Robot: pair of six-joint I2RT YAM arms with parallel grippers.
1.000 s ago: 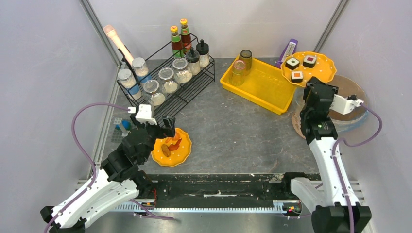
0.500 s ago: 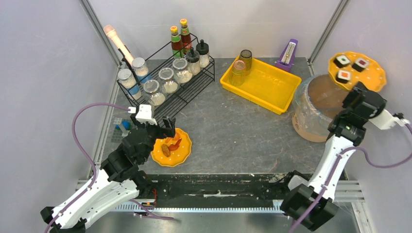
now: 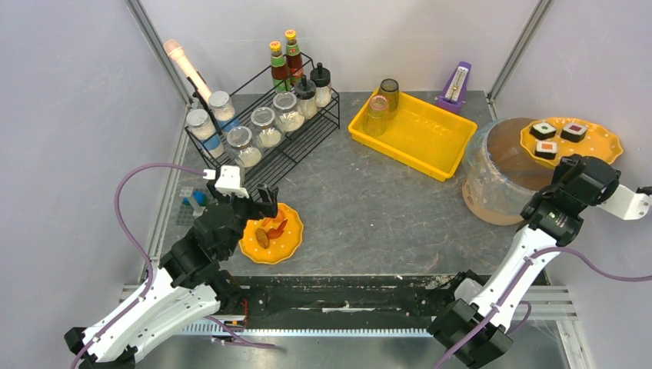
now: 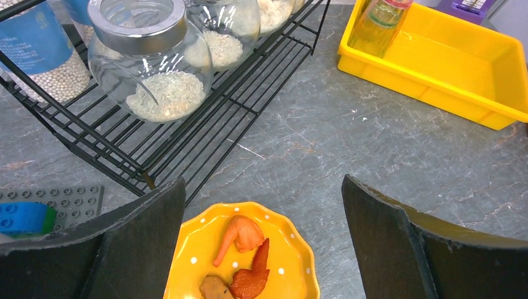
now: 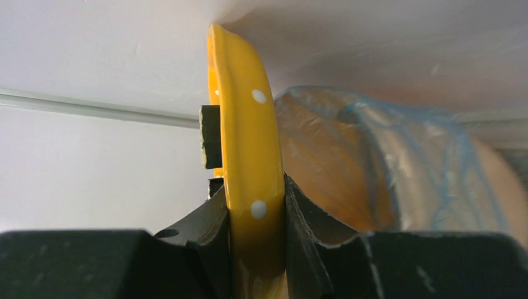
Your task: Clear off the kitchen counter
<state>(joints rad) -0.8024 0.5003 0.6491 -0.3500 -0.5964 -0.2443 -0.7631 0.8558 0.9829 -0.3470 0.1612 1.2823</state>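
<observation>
The dark-grey kitchen counter (image 3: 369,207) holds a yellow dotted plate (image 3: 271,233) with fried chicken pieces at the near left. My left gripper (image 3: 260,201) is open well above the counter near that plate, its jaws wide apart. My right gripper (image 3: 578,163) is shut on the rim of a second yellow dotted plate (image 3: 569,142) carrying three sushi rolls (image 3: 557,138), held in the air over the plastic-lined brown bin (image 3: 500,173) at the right. In the right wrist view the plate (image 5: 249,187) is edge-on between the fingers.
A black wire rack (image 3: 265,127) with jars and sauce bottles stands at the back left. A yellow tray (image 3: 415,134) holds two tumblers (image 3: 383,104). A purple metronome (image 3: 457,83) stands behind it. Blue bricks (image 3: 196,201) lie left of the left arm.
My right arm has swung the sushi plate from beside the yellow tray out to the far right, then back down over the bin. The left arm has not moved.
</observation>
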